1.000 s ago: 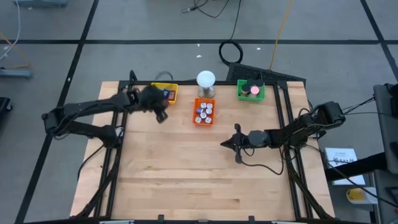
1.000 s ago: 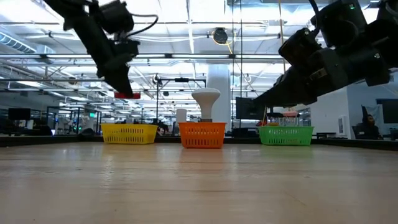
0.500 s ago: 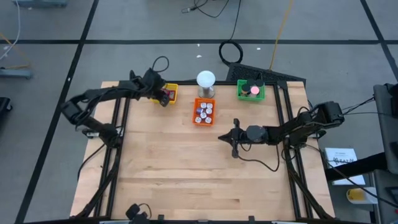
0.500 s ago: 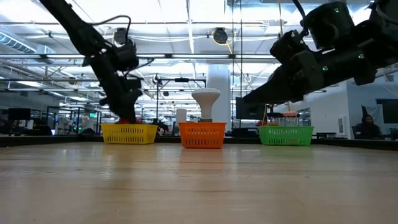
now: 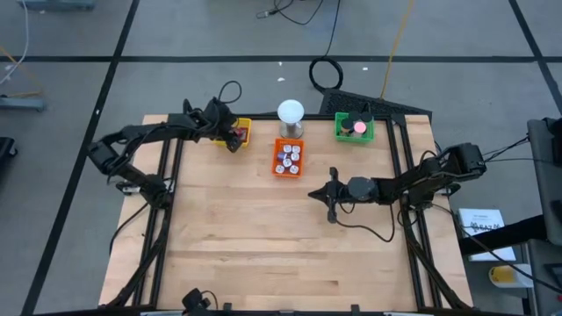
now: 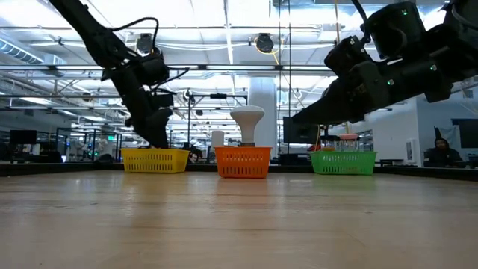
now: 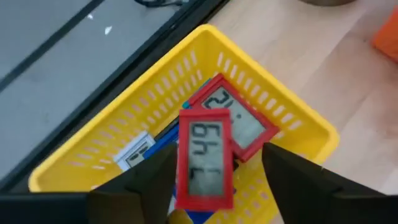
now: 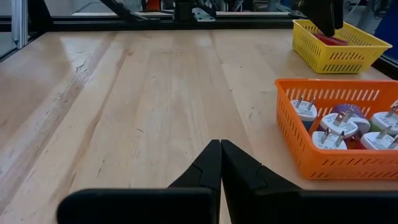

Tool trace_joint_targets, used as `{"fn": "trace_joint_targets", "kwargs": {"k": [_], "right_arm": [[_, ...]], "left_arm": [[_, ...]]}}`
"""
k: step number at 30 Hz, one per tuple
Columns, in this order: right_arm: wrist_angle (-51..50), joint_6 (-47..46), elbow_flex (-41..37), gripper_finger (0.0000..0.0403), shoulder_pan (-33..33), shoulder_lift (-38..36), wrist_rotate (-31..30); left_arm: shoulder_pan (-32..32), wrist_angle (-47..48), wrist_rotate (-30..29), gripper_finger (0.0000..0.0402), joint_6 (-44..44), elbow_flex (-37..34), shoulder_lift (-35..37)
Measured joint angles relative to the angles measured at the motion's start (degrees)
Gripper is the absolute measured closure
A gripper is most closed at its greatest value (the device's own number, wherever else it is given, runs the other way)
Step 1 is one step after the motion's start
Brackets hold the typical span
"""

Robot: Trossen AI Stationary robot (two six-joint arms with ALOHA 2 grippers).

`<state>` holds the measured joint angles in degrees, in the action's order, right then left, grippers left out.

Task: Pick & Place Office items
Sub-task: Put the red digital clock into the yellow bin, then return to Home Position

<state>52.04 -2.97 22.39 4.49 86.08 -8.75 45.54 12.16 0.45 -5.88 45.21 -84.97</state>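
Pale wood planks make up the table (image 5: 263,237), a square top framed by dark rails on a grey floor with taped lines. Level across the boards you look into a big hall of steel trusses, strip lights and monitors, with a person seated far off at the right edge.

Three trays stand along the far edge: a yellow tray (image 5: 243,130), an orange tray (image 5: 287,172) with white plug-like pieces in it, and a green tray (image 5: 353,136). A white globe lamp (image 5: 291,112) stands between the yellow and green trays, just behind the orange one.

The left gripper (image 7: 217,171) hangs over the yellow tray, its fingers spread wide. Between them lies a red-framed office item (image 7: 205,163) with a grey display, flat, its long axis running along the fingers. It overlaps a second red-framed piece (image 7: 242,124) set at a slant, with a blue one (image 7: 161,140) underneath.

The right gripper (image 8: 220,163) waits low above the bare boards, near the orange tray, pinched together with nothing in it.
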Motion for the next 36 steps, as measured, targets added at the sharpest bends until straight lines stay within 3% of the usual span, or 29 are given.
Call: {"fn": "trace_joint_targets", "kwargs": {"k": [5, 12, 18, 24, 32, 36], "right_arm": [[0.33, 2.75, -0.07, 0.0403, -0.19, -0.23, 1.44], [0.38, 5.18, -3.07, 0.0403, -0.98, -4.42, 1.79], [-1.05, 6.62, -9.62, 0.0403, -5.16, -17.73, 4.55], [-13.93, 7.72, -14.09, 0.0403, -11.13, -34.66, 6.84], [-22.16, 9.67, -19.49, 0.0403, -21.72, -55.1, 13.55], [-28.34, 7.99, -21.25, 0.0403, -24.74, -63.86, 14.6]], "left_arm": [[-2.02, -1.26, -0.33, 0.0157, -0.61, -0.44, 5.85], [-7.84, -17.16, 7.45, 0.0246, -1.04, -12.47, 18.05], [-12.57, -30.04, 8.65, 0.0329, -0.94, -24.03, 27.94], [-13.83, -32.92, 14.38, 0.0393, -3.04, -29.33, 36.16], [-13.3, -33.57, 25.0, 0.0398, -3.07, -31.51, 44.1], [-13.18, -35.1, 25.21, 0.0394, -0.38, -33.82, 48.83]]}}
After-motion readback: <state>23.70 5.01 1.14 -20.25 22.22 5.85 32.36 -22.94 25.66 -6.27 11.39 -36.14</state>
